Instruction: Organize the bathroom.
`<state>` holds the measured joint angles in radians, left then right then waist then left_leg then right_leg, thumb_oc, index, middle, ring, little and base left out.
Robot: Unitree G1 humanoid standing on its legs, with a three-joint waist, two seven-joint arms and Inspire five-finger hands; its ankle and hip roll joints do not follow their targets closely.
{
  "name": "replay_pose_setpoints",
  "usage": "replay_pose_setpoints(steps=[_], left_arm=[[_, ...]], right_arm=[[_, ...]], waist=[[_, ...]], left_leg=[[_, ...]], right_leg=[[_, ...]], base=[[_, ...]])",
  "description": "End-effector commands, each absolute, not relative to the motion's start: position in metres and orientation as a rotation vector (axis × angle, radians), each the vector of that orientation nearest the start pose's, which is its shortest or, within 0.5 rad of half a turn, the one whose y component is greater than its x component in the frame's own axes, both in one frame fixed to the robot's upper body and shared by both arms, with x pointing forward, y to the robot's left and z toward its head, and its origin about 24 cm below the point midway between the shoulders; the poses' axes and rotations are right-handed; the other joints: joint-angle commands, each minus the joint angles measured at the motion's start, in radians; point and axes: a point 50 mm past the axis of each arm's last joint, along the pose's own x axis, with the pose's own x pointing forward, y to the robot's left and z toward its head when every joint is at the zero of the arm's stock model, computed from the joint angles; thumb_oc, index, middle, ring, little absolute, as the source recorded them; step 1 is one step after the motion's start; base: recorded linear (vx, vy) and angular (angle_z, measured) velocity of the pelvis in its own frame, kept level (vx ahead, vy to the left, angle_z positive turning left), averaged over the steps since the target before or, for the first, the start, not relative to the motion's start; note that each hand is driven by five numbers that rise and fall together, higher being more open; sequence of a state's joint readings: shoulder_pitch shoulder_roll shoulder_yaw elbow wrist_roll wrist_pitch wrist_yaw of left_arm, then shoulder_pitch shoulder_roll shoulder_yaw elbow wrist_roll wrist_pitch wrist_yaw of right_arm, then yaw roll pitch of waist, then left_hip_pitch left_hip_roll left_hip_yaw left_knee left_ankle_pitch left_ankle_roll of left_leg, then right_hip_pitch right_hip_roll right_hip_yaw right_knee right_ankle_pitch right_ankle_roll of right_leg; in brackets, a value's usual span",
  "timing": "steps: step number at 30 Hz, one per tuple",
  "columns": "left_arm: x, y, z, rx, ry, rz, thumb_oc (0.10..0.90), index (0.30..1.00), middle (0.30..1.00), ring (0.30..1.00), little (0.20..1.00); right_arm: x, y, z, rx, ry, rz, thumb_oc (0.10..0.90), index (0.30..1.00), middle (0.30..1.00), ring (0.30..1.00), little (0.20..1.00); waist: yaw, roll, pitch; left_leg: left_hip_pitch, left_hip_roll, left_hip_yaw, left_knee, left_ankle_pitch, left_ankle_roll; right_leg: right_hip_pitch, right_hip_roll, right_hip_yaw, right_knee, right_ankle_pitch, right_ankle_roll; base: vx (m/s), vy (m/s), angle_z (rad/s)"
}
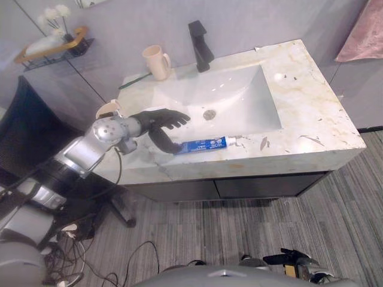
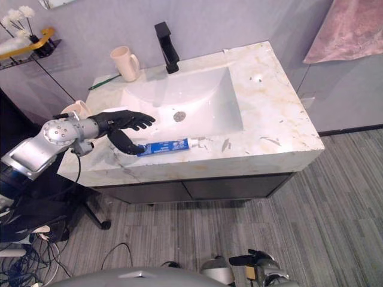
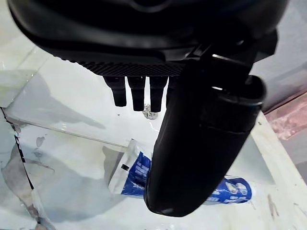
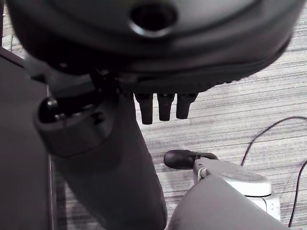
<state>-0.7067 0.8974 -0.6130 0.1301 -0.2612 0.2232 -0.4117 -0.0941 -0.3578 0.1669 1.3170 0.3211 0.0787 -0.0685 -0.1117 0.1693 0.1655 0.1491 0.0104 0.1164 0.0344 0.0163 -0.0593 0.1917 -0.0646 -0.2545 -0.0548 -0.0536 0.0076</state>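
Blue-and-white toothpaste tube (image 1: 203,144) lies flat on marble counter front of white sink basin (image 1: 239,101); left hand (image 1: 158,122) spread wide above tube's crimped end, thumb tip touching it.

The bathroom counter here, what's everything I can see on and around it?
Toothpaste tube: one, blue and white, lying on the counter's front edge, just before the basin.
Mugs: two, cream, one back left of the counter, one at its left edge behind the left wrist.
Toothbrush: one, green, lying left of the back mug.
Faucet: one, black, behind the basin.
Sink basin: one, white, with a metal drain.
Counter: one, marbled beige.
Wall shelf: one, black and gold, holding white flowers.
Towel: one, pink, hanging at the right.
Left hand: dark, fingers open over the tube's flat end.
Right hand: dark, low over the striped floor.
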Motion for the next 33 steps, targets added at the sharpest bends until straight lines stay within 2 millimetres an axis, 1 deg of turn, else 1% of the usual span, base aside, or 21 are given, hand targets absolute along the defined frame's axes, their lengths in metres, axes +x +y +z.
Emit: replay_pose_setpoints(steps=[1,8,14,20,26,28,33], left_arm=[[0.347,0.189,0.205,0.911,-0.087,-0.515,0.800,0.900,0.900,0.900,0.900],[0.349,0.187,0.194,0.929,-0.075,-0.513,0.800,0.900,0.900,0.900,0.900],[0.350,0.185,0.192,0.951,-0.096,-0.489,0.800,0.900,0.900,0.900,0.900],[0.352,0.188,0.190,0.933,-0.100,-0.460,0.800,0.900,0.900,0.900,0.900],[0.352,0.189,0.178,0.913,-0.048,-0.476,0.800,0.900,0.900,0.900,0.900],[0.351,0.188,0.170,0.904,-0.021,-0.503,0.800,0.900,0.900,0.900,0.900],[0.350,0.184,0.165,0.926,-0.018,-0.524,0.800,0.900,0.900,0.900,0.900]], right_arm=[[0.102,-0.297,-0.141,-0.215,1.257,-0.377,0.800,0.900,0.900,0.900,0.900],[0.103,-0.297,-0.140,-0.229,1.257,-0.363,0.800,0.900,0.900,0.900,0.900],[0.101,-0.295,-0.141,-0.239,1.261,-0.341,0.800,0.900,0.900,0.900,0.900],[0.101,-0.295,-0.142,-0.245,1.263,-0.330,0.800,0.900,0.900,0.900,0.900],[0.102,-0.294,-0.142,-0.254,1.262,-0.324,0.800,0.900,0.900,0.900,0.900],[0.103,-0.295,-0.141,-0.260,1.262,-0.323,0.800,0.900,0.900,0.900,0.900],[0.102,-0.294,-0.142,-0.263,1.268,-0.321,0.800,0.900,0.900,0.900,0.900]], waist=[[0.023,-0.018,-0.032],[0.021,-0.026,-0.030],[0.020,-0.029,-0.029],[0.019,-0.025,-0.025],[0.019,-0.023,-0.025],[0.020,-0.024,-0.023],[0.021,-0.029,-0.022]], left_leg=[[-0.109,-0.056,0.036,0.081,-0.080,0.010],[-0.120,-0.054,0.041,0.099,-0.083,0.010],[-0.128,-0.052,0.044,0.113,-0.086,0.010],[-0.133,-0.049,0.047,0.124,-0.082,0.006],[-0.142,-0.049,0.048,0.133,-0.080,0.008],[-0.150,-0.046,0.049,0.146,-0.074,0.006],[-0.151,-0.046,0.048,0.150,-0.075,0.008]], right_leg=[[-0.063,0.039,0.074,0.025,0.001,0.071],[-0.058,0.038,0.075,0.025,-0.001,0.067],[-0.057,0.035,0.072,0.030,-0.005,0.064],[-0.054,0.034,0.073,0.036,-0.010,0.061],[-0.053,0.033,0.075,0.041,-0.014,0.058],[-0.053,0.033,0.075,0.044,-0.017,0.056],[-0.049,0.033,0.071,0.043,-0.017,0.055]], base=[[0.00,0.000,0.00],[0.00,-0.001,-0.01],[0.00,0.000,0.00],[0.00,0.000,0.00],[0.00,0.000,0.00],[0.00,0.000,0.00],[0.00,0.000,0.00]])
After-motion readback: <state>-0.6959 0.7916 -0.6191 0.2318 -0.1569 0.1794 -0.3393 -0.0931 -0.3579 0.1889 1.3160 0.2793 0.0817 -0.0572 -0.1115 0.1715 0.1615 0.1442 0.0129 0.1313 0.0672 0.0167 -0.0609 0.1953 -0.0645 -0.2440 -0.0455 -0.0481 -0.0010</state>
